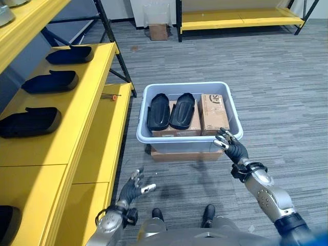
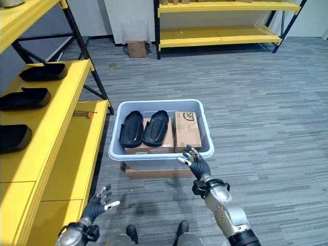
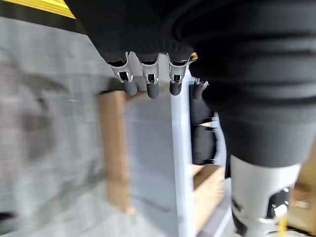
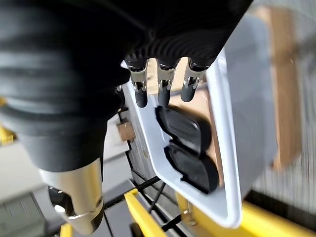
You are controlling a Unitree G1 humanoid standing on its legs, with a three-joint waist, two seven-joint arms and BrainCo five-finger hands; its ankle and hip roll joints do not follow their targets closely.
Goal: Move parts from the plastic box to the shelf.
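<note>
Black moulded plastic parts [image 1: 169, 110], two of them shaped like shallow shells, lie side by side on a flat brown cardboard carton inside the pale blue-grey plastic box [image 1: 189, 141]; a second brown cardboard carton [image 1: 212, 113] stands beside them in the box's right half. The box sits on a low cardboard base [image 1: 184, 154] on the grey carpet, just right of the yellow metal shelf [image 1: 77, 113]. Four more black parts of the same kind [image 1: 50, 82] already lie in a row on the shelf's middle level, and a small orange-handled tool [image 1: 110, 96] lies on a lower level near the box. Right hand [image 1: 230, 144] hovers at the near right corner of the box rim, fingers spread and relaxed, holding nothing. Left hand [image 1: 134, 187] hangs low over the carpet between shelf and box, fingers loosely extended, also empty. Judgement: step in hand is the approach for the next pick; neither part in the box is grasped yet. Next move likely calls for the right hand to go over the rim and inward to the nearer black part, close round its edge, lift it clear of the box wall, then carry it leftward to a free stretch of shelf.
</note>
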